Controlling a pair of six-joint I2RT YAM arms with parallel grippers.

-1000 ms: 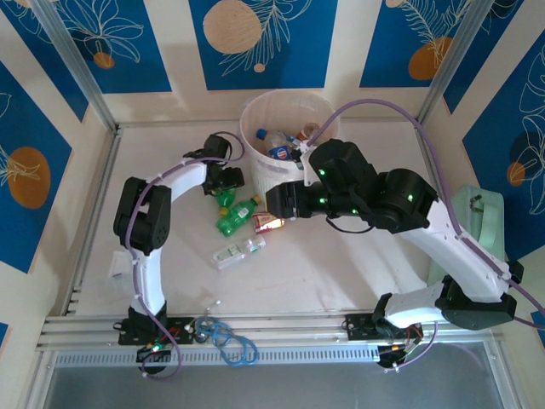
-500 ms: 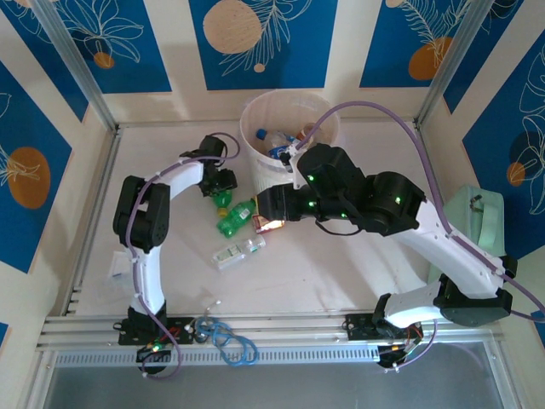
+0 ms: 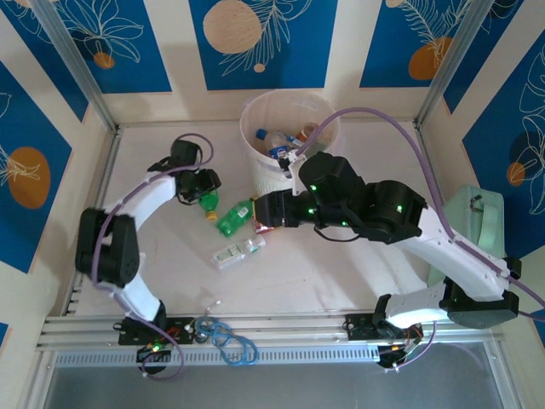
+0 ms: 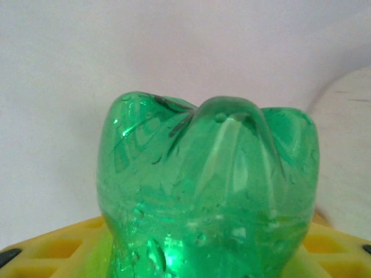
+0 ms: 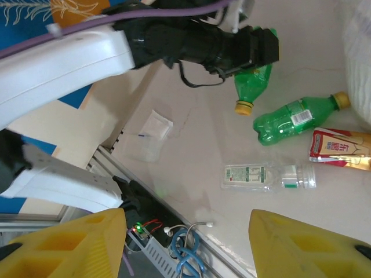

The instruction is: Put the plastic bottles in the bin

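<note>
**Left.** The left gripper (image 3: 199, 186) is clamped on the base of a green plastic bottle with a yellow cap (image 3: 207, 204), which is held cap-down just left of the other bottles. Whether the cap touches the white table (image 3: 341, 273) cannot be told.

**Centre.** 2 bottles and a carton are seen lying on the table:
- a second green plastic bottle with a yellow cap (image 3: 234, 217);
- nearer the arms, a clear plastic bottle with a pale label (image 3: 238, 252);
- to the right, an amber carton with a red label (image 3: 271, 227).

The right gripper (image 5: 186, 214) is spread wide with nothing between its yellow fingers (image 5: 87, 243), and is placed over the amber carton.

**Behind.** The tall round pinkish-white plastic bin (image 3: 249, 115) is shown upright, with several bottles inside.

**Right.** A mint-green case (image 3: 485, 221) is set at the table's edge.
</note>
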